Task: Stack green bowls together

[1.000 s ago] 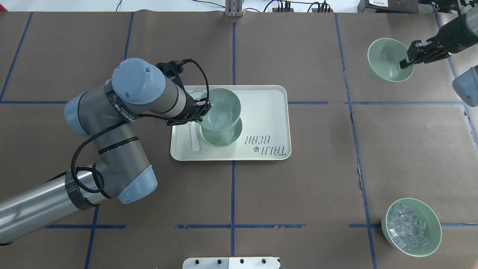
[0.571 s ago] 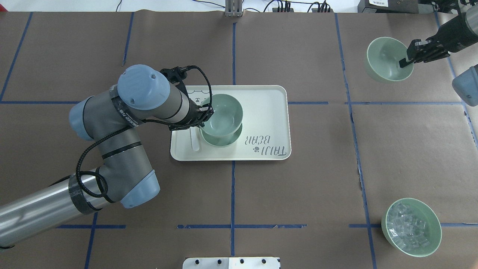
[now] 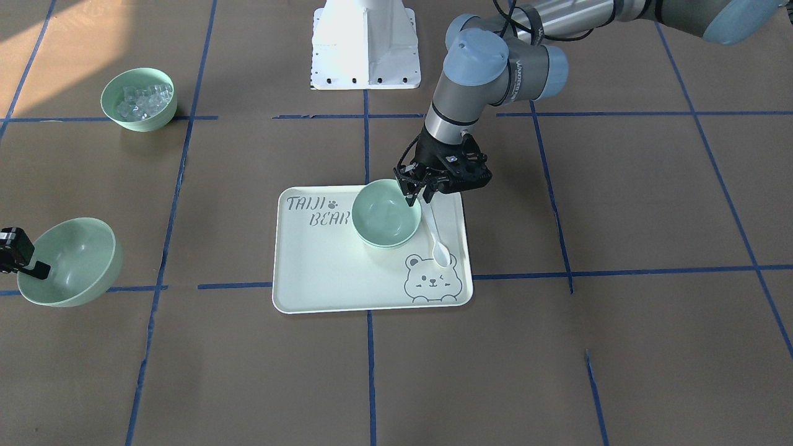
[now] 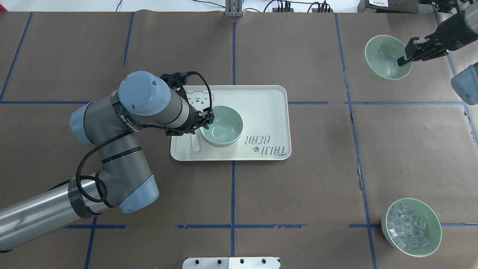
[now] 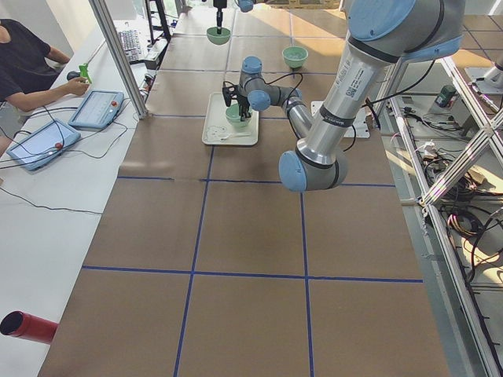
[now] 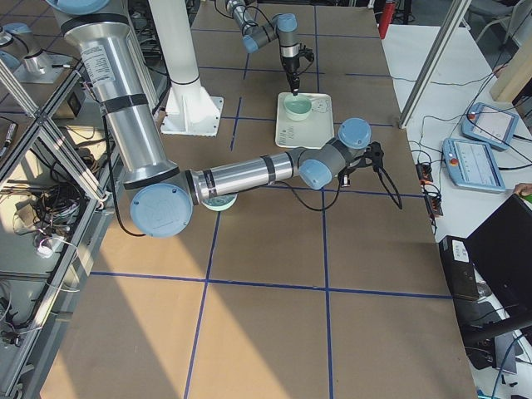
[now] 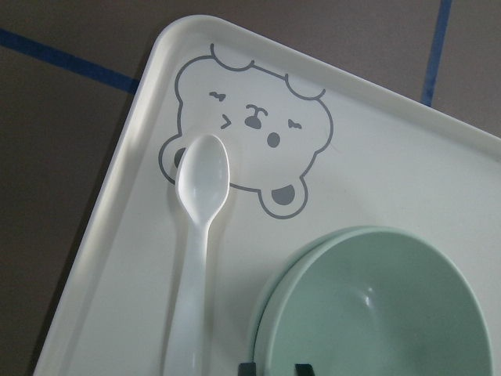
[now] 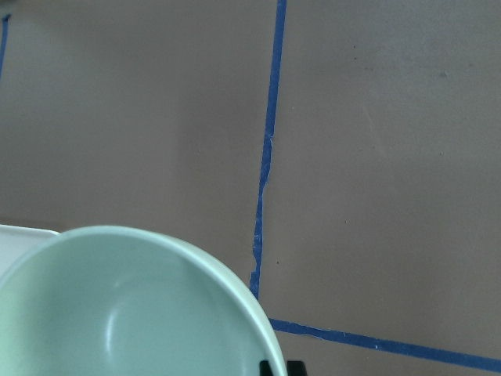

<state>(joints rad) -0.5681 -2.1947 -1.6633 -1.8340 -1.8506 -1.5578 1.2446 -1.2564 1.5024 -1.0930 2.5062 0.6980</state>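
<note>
**Left gripper (image 4: 206, 120) at the rim of the nested pair**

Its jaws stand narrow astride the upper rim of 2 round pale mint-green plastic bowls (image 4: 222, 129), nested on the cream rectangular bear-print tray (image 4: 267, 112). Whether they pinch it I cannot tell. Seen from overhead, a white plastic spoon (image 4: 194, 140) lies just beside at 9 o'clock. Far off at 2 o'clock, the right gripper (image 4: 405, 56) clamps a 3rd such bowl (image 4: 382, 59) by its rim, tilted.

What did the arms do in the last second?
The left gripper lowered its green bowl into the lower bowl on the tray, nesting them; release is unclear. The right gripper still holds the third bowl, barely shifted. Ice bowl and spoon unmoved.
</note>
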